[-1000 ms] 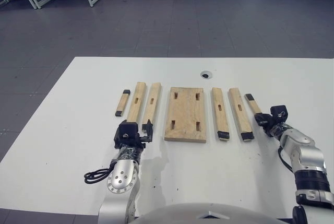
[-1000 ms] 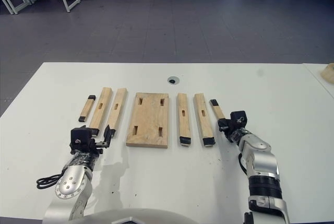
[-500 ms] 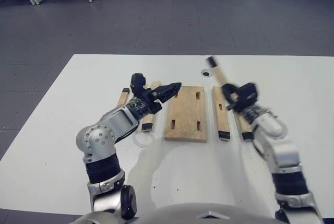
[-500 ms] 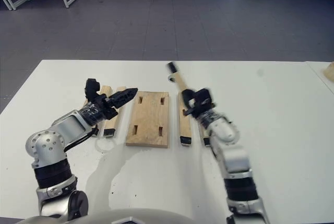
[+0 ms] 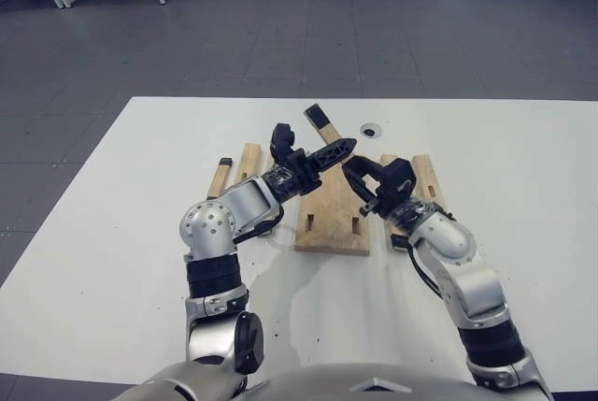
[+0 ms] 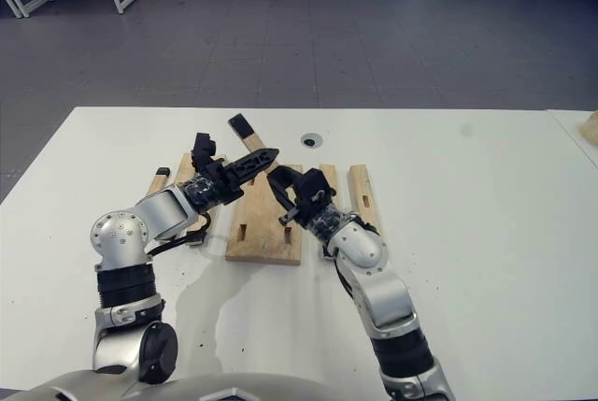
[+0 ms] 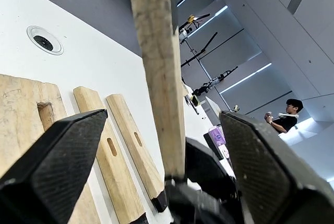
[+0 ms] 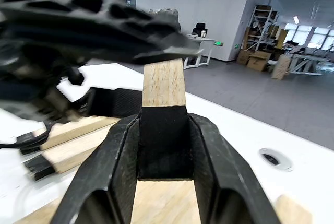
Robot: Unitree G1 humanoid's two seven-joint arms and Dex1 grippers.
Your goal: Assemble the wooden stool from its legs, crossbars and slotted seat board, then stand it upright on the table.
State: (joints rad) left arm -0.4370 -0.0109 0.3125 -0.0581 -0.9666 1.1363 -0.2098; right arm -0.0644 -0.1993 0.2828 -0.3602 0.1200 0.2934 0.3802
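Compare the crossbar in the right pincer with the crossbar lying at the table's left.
The held crossbar is raised and tilted off the table; the lying crossbar rests flat on it. The held crossbar is clamped in the right pincer and passes between the fingers of the open left pincer; nothing touches the lying crossbar. Both are slim pale wood with black caps.

the room above the seat board (image 5: 329, 237) is tight for you: the raised crossbar (image 5: 319, 122) stands tilted there, clamped at its lower end by the right gripper (image 5: 370, 186), and it sits between the spread fingers of the left gripper (image 5: 340, 149). both forearms reach in over the board. the left-side legs (image 5: 247, 162) and the right-side legs (image 5: 426, 174) lie just beside the board. outside them, the white table (image 5: 112, 233) gives you wide room to pass.
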